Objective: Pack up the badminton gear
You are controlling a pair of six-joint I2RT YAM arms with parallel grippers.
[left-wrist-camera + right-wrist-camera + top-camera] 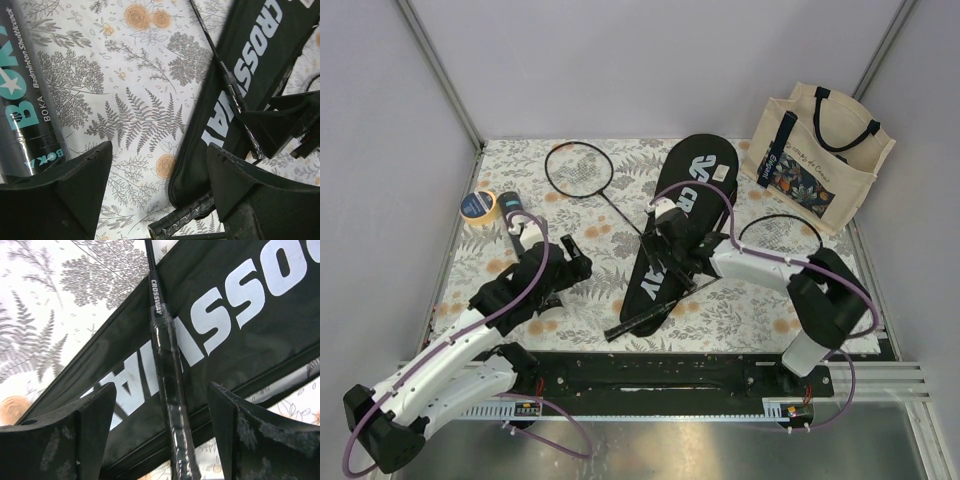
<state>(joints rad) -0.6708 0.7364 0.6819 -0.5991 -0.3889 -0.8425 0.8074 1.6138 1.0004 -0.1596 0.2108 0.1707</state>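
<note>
Your right claw (161,410) is wide open over the racket (159,335), which lies across the bag (240,315). Your left claw (159,165) is open too, beside the tube (25,100).

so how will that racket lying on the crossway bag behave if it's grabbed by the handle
Probably light but unbalanced: the racket has a long thin shaft beyond the handle, so it may droop or swing. Its wrapped grip looks glossy, perhaps slippery. Resting on the soft-looking CROSSWAY bag, it could roll when nudged.
</note>
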